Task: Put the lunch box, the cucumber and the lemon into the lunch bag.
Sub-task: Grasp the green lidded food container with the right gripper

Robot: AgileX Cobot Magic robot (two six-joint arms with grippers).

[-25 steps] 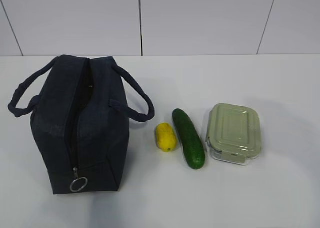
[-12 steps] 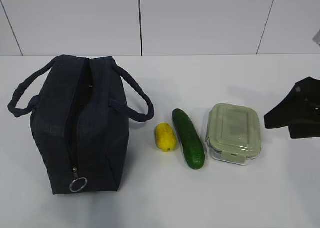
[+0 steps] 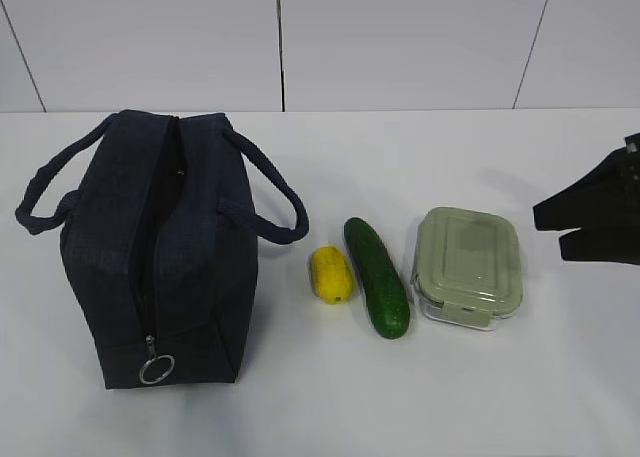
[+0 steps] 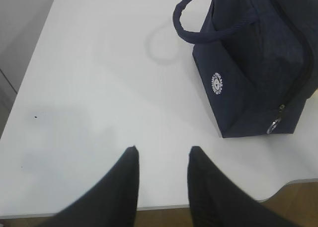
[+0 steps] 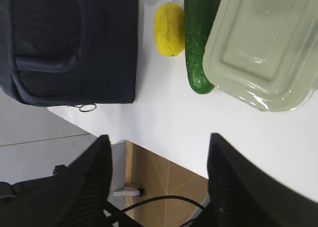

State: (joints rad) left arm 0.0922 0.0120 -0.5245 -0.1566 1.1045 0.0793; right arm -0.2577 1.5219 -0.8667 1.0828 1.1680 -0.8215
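The right gripper (image 3: 556,227) is cut off by the right edge of the exterior view, only its two dark fingers showing, spread apart with nothing between them, level with the lunch box (image 3: 468,265) and clear of it. The left gripper (image 4: 162,160) shows only in its own wrist view, low in the frame, jaws parted and empty above bare table (image 4: 99,88).

The inside of the lunch bag (image 3: 160,247) is too dark to make out through its unzipped top slit. It stands at the left of the exterior view, its metal ring pull (image 3: 156,368) hanging at the near end.

There is one bag with two loop handles, one lemon (image 3: 331,273), one cucumber (image 3: 377,276) and one lunch box. The lemon lies just right of the bag, the cucumber beside it, and the box right of the cucumber, all on the table.
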